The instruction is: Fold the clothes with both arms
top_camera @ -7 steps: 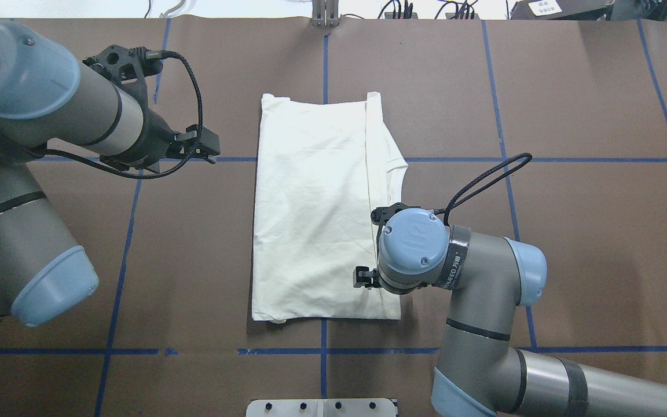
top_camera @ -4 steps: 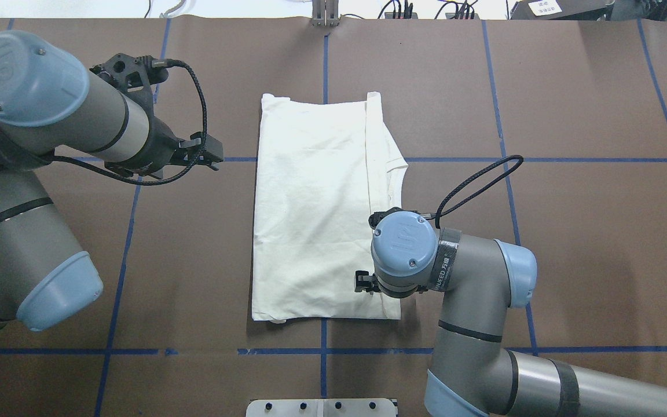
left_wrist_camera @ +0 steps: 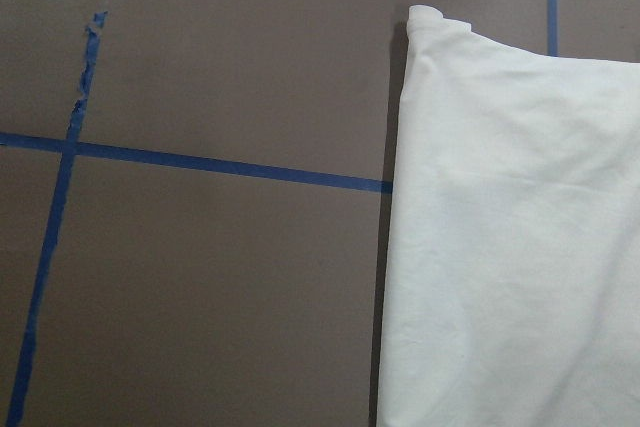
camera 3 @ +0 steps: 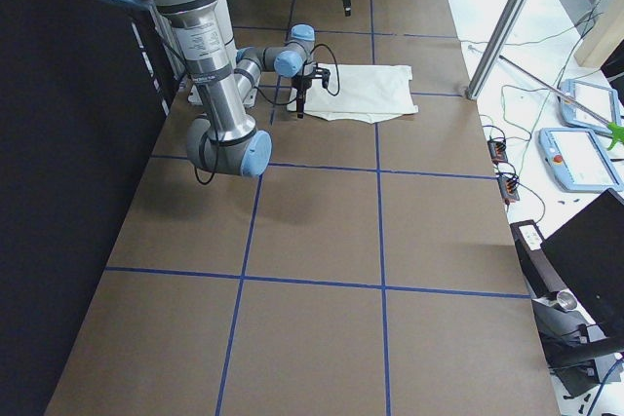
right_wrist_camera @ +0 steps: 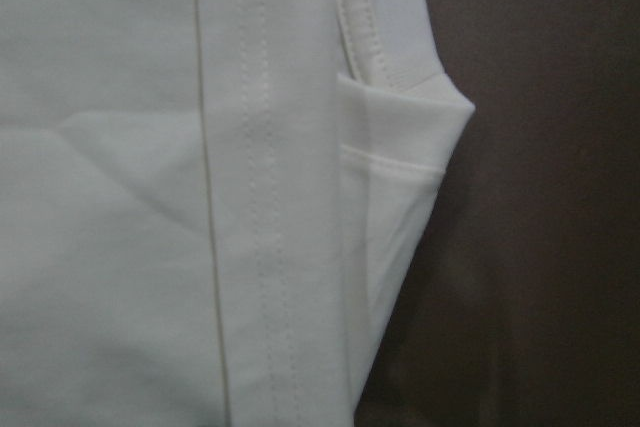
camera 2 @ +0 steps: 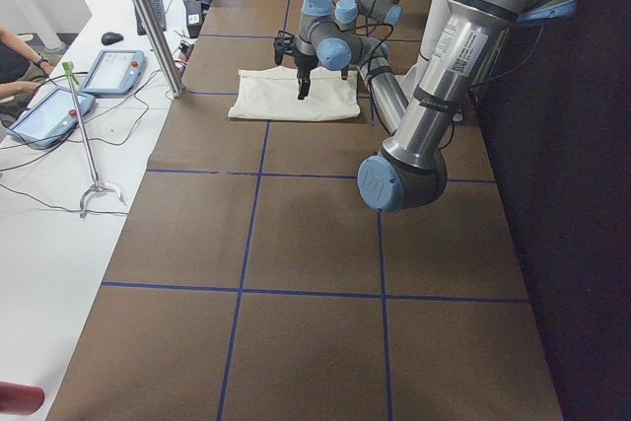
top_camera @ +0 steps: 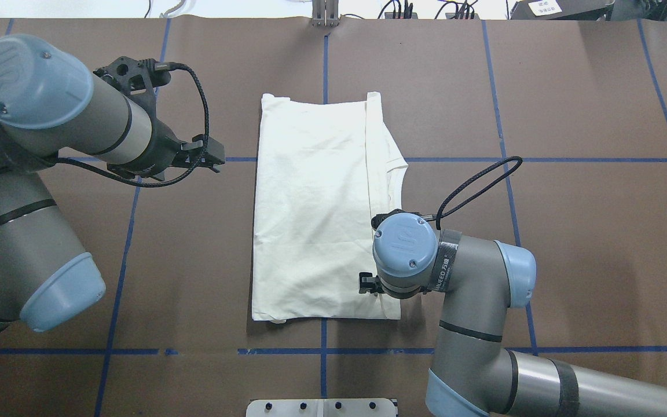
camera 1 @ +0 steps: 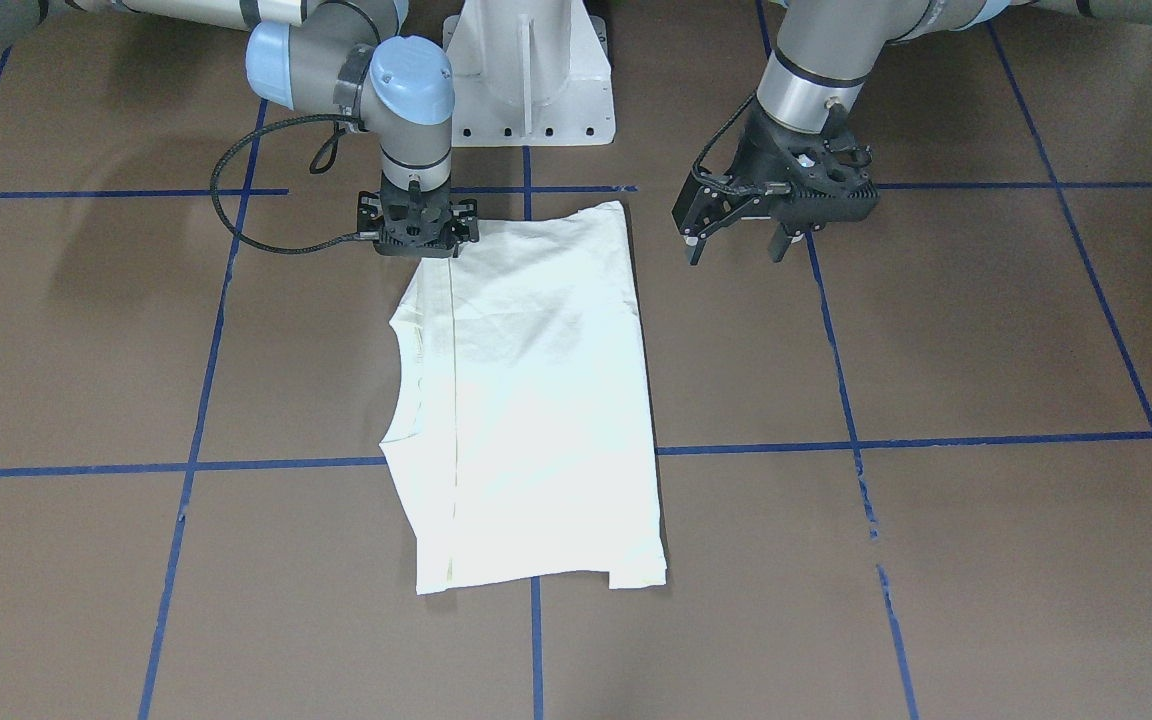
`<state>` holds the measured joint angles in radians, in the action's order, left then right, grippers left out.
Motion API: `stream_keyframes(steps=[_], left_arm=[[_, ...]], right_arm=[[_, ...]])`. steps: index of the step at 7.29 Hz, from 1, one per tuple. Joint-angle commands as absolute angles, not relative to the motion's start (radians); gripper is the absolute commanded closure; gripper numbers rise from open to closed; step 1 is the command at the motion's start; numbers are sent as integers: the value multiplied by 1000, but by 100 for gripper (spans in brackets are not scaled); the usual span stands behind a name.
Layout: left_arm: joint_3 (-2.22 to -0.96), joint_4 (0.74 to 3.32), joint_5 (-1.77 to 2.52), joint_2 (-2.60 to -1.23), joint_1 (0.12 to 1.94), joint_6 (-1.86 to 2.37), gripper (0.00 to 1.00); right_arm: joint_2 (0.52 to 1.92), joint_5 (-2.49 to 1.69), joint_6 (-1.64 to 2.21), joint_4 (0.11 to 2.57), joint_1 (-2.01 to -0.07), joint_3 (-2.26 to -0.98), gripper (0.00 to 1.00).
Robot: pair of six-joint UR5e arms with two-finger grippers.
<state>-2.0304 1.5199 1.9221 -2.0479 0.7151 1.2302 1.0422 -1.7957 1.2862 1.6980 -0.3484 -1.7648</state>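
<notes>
Front view: cream T-shirt [camera 1: 536, 400] lies flat on the table [camera 1: 936, 330]. It's folded lengthwise into a long strip, plain side up, neckline on its robot-right edge. Right tool [camera 1: 417, 238] points straight down at the shirt corner nearest the robot base. Fingers are hidden, but it's open, not gripping. Left tool [camera 1: 733, 248] is off the cloth on the other long side, jaws spread, empty.

Overhead: shirt sits mid-table across the blue tape lines [top_camera: 600, 159]. Right wrist covers most of its tool at the near right corner. Left tool is beside the left edge, not touching.

Left side view: far arm's tool stands on the shirt.

Right side view: near arm's tool is at the shirt's robot-side end.

Left wrist: one shirt corner and long edge, with brown table beside it.

Right wrist: collar ribbing [right_wrist_camera: 360, 27] and a stitched seam, close up.
</notes>
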Motion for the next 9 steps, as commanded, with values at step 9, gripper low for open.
stream_keyframes(steps=[9], left_arm=[[-2028, 1522, 1922, -2051, 695, 1238, 0]], right_arm=[[1136, -1799, 1160, 1695, -411, -1807, 0]])
